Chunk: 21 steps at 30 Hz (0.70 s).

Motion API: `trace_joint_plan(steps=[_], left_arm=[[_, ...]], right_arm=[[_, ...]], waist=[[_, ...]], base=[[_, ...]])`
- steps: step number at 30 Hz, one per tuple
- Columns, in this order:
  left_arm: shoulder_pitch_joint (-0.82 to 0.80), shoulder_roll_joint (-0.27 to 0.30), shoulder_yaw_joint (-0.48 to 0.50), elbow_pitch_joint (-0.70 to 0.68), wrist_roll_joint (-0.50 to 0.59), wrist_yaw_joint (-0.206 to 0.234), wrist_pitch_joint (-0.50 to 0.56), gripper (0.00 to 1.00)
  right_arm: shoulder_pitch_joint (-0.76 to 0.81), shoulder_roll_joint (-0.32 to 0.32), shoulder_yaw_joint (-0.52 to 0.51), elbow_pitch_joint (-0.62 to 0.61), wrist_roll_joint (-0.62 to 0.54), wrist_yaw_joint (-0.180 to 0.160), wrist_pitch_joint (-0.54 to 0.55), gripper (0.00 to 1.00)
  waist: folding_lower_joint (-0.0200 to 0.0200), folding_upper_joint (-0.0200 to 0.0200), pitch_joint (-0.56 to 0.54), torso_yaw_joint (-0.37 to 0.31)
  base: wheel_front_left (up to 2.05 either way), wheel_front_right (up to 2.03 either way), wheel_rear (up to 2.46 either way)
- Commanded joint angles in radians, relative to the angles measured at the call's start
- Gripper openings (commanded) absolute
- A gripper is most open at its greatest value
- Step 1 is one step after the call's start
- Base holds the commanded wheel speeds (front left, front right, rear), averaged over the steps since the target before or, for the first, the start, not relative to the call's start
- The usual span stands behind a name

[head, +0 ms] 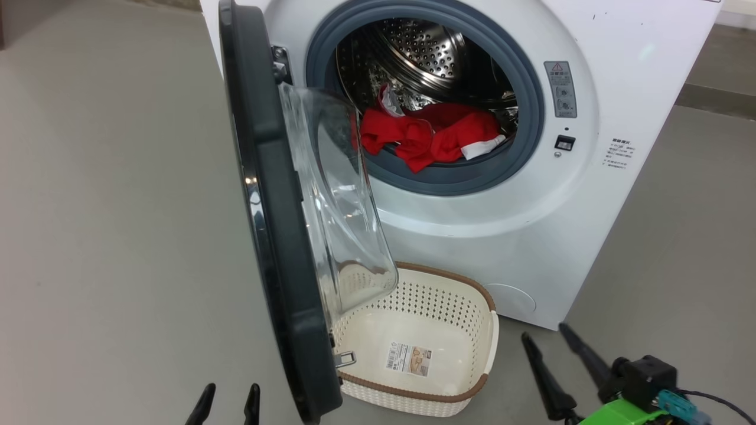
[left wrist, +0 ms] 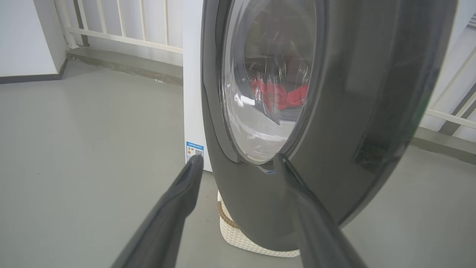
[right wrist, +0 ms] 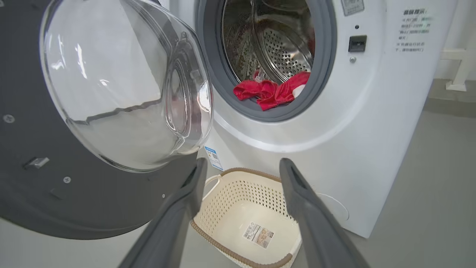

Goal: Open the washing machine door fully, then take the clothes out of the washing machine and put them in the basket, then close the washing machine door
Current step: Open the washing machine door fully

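Two sets of fingers are held apart, on the left gripper (head: 231, 389) and the right gripper (head: 543, 332), above a smooth grey floor (head: 118, 236) bounded by a white railing (left wrist: 122, 22).

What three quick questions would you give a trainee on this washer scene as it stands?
1. True or false: the basket in front of the washing machine has none of the clothes in it.
2. The clothes lie: A) inside the basket; B) in the washing machine's round opening; C) on top of the washing machine.
3. Fill in: the left hand and the right hand are both ___, holding nothing.
Key: 1 true; 2 B; 3 open.
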State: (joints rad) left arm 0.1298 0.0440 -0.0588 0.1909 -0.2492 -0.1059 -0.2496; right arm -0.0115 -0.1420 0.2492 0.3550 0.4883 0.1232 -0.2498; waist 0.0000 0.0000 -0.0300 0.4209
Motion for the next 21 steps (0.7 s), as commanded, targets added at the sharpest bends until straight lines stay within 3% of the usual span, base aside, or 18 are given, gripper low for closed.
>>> trace_joint_plan(steps=[1,8,21], left_arm=[[-0.016,0.006,0.032,-0.022,-0.001,0.003,-0.012,1.00],[-0.011,0.006,0.026,-0.025,0.002,0.003,-0.012,1.00],[-0.005,0.006,0.020,-0.028,0.017,0.007,-0.012,1.00]], right_arm=[[0.015,0.019,-0.042,-0.077,-0.088,0.008,-0.012,1.00],[0.091,0.070,-0.125,-0.149,-0.205,0.008,-0.012,1.00],[0.111,0.090,-0.139,-0.138,-0.212,0.008,-0.012,1.00]], waist=[[0.0000,0.0000,-0.002,0.003],[0.0000,0.0000,-0.010,0.008],[0.0000,0.0000,-0.017,0.006]], base=[[0.00,0.00,0.00],[0.00,0.00,0.00],[0.00,0.00,0.00]])
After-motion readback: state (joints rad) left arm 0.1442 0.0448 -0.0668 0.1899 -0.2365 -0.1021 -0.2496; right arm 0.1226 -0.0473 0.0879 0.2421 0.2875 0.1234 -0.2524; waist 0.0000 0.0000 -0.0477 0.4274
